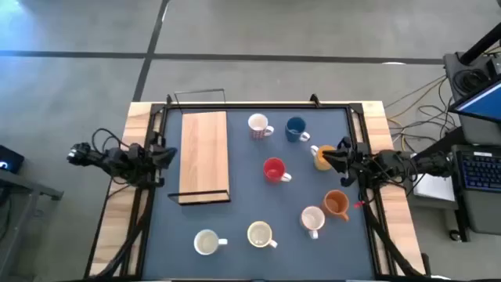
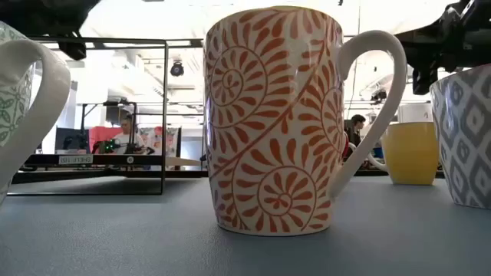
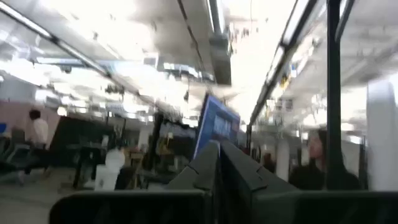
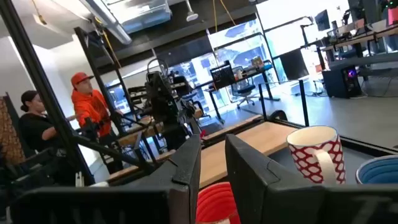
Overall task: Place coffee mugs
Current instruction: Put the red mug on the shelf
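Eight mugs stand upright on the dark mat (image 1: 235, 211). At the far side are a white, red-patterned mug (image 1: 259, 126) and a blue one (image 1: 296, 129), with a red mug (image 1: 274, 170) mid-table. A yellow-orange mug (image 1: 321, 159) and an orange one (image 1: 337, 204) stand at the right. Three pale mugs (image 1: 312, 218), (image 1: 260, 233), (image 1: 207, 243) stand near the front. My right gripper (image 1: 327, 155) hovers level over the yellow-orange mug, slightly open and empty; the red mug (image 4: 214, 202) shows beyond its fingers. My left gripper (image 1: 172, 154) waits shut at the table's left.
A wooden board (image 1: 204, 155) lies in a black wire frame (image 1: 196, 95) at the left of the mat. The low view looks past a large orange-patterned mug (image 2: 268, 123). People and desks show in the room beyond. A laptop (image 1: 481, 168) and cables sit to the right of the table.
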You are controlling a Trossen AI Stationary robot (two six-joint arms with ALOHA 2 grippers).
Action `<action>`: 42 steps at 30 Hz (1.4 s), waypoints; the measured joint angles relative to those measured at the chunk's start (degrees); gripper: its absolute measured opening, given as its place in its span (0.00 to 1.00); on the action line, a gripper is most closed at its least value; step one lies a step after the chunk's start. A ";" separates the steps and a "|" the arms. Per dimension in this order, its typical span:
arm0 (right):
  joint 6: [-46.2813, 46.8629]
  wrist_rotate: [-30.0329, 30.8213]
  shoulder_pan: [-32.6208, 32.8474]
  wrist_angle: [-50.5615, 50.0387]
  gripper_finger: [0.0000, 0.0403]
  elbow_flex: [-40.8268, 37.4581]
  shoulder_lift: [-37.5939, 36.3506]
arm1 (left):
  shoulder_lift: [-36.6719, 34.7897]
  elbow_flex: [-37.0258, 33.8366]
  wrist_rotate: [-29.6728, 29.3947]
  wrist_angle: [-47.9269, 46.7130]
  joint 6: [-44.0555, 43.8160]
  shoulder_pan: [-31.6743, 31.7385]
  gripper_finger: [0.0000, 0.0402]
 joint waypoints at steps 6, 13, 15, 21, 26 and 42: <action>0.23 0.00 0.00 0.94 0.16 0.00 0.00 | 0.00 0.00 0.03 2.96 2.72 -0.02 0.00; 1.75 0.00 0.00 1.69 0.16 0.00 0.00 | 0.00 0.00 0.03 5.27 2.73 0.00 0.00; 1.75 0.00 0.00 2.94 0.16 0.00 0.02 | 0.00 0.00 0.03 5.19 2.67 0.00 0.00; -0.78 0.00 0.00 3.91 0.16 0.02 0.00 | 0.02 0.00 0.03 3.75 0.39 -0.02 0.00; -1.07 -0.02 0.00 3.89 0.16 0.02 0.00 | 0.00 0.00 0.05 3.34 -2.14 -0.02 0.00; 3.17 3.98 -0.07 15.26 0.16 0.07 3.64 | 0.01 0.00 1.61 3.84 -6.32 -0.02 0.00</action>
